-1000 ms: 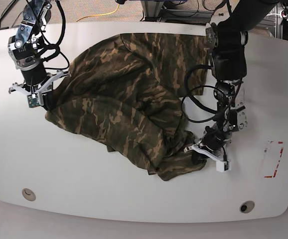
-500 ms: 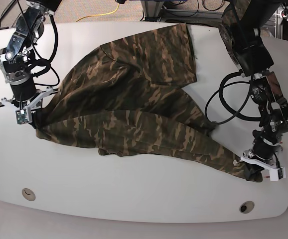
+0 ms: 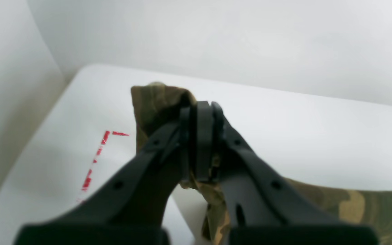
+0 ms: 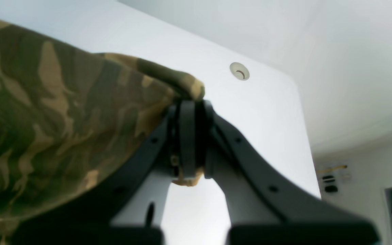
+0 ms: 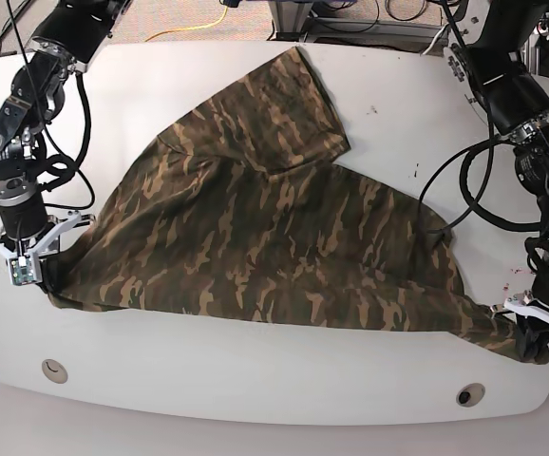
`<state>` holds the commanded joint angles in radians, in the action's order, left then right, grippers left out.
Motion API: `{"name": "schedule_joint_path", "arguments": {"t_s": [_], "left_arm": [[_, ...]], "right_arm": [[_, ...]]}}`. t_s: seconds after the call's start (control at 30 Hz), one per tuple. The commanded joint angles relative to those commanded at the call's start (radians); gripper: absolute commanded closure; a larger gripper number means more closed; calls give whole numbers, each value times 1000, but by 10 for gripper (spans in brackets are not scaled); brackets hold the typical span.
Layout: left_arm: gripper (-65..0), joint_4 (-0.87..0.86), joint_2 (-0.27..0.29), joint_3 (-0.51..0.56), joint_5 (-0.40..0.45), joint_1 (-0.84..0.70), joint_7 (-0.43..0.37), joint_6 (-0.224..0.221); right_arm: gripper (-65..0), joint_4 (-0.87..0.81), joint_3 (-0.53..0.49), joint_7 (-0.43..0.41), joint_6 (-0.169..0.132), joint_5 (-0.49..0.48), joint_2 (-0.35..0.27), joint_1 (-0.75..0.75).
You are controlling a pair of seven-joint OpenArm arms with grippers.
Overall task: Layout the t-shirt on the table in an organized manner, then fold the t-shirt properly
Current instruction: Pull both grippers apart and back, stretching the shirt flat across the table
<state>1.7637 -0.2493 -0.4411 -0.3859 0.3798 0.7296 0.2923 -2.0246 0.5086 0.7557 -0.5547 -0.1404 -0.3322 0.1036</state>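
The camouflage t-shirt (image 5: 255, 228) lies spread across the white table (image 5: 255, 380), stretched wide along its near side, with one sleeve reaching toward the far edge. My left gripper (image 5: 535, 334) sits at the table's right front corner, shut on the shirt's right hem corner (image 3: 155, 98). My right gripper (image 5: 29, 269) is near the left edge, shut on the shirt's left corner (image 4: 182, 85). In the right wrist view the t-shirt (image 4: 46, 119) drapes off to the left of the closed fingers (image 4: 185, 136).
A red tape rectangle (image 3: 95, 160) lies just beside the left gripper near the table's right edge. Round grommet holes sit at the front left (image 5: 54, 370) and front right (image 5: 470, 394). Cables and floor lie beyond the far edge.
Both grippers pulled apart, left arm toward the right front corner and right arm toward the left edge. The bunched shirt has been drawn out flat and wide.
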Motion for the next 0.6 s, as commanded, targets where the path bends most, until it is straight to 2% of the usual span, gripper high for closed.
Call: {"name": "schedule_joint_path", "arguments": {"t_s": [0.1,0.23,0.53,0.6], "left_arm": [[0,21,-2,0,0,3,0,0],[0,46,-35,3,0,15,-2,0],[-1,44,-57,5,6,129,-2,0],[-1,43,-64,11,6,160,0,0]], "right_arm": [[-6,0,-11,0,2,0,-17,14],[-6,0,-18,0,0,0,-34,57],[-6,0,-20,5,0,0,-103,141],[-6,0,-20,32,0,0,-114,170]]}}
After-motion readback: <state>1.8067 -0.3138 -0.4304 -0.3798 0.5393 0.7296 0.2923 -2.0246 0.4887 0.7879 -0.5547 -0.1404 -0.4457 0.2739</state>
